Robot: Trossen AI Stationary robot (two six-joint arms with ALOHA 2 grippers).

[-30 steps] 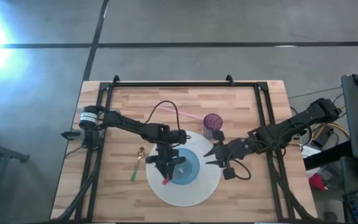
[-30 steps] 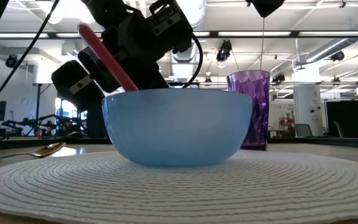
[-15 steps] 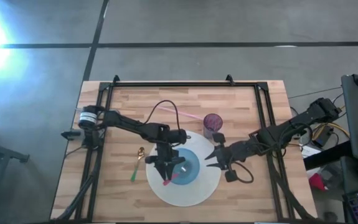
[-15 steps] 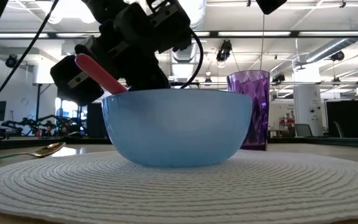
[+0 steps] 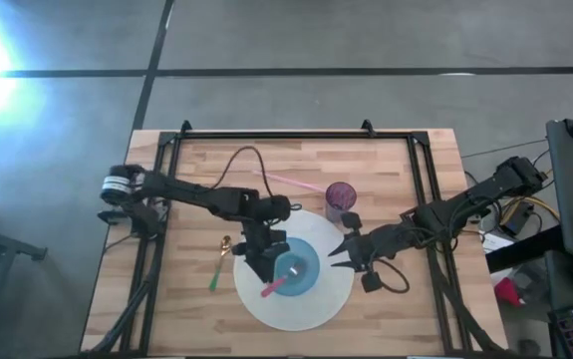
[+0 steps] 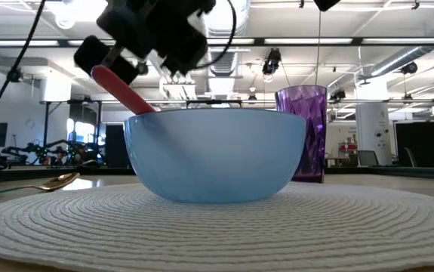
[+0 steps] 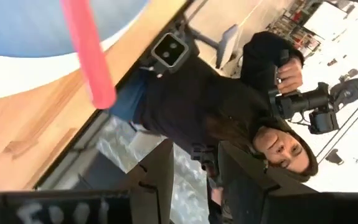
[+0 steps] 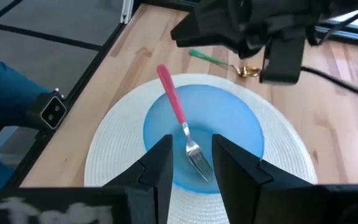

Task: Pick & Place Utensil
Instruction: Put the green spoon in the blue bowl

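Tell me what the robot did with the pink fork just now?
The left gripper let go of the pink fork, leaving it lying in the blue bowl, and pulled back off it. The right gripper, purple cup and spoon stayed put.

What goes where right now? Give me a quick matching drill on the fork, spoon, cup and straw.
1 pink-handled fork
2 gold spoon
3 purple cup
4 pink straw

A on bare wood near the table's far side
B in the blue bowl, handle over the rim
C upright by the placemat's far edge
D on the wood left of the placemat

Pairs: 1-B, 2-D, 3-C, 4-A
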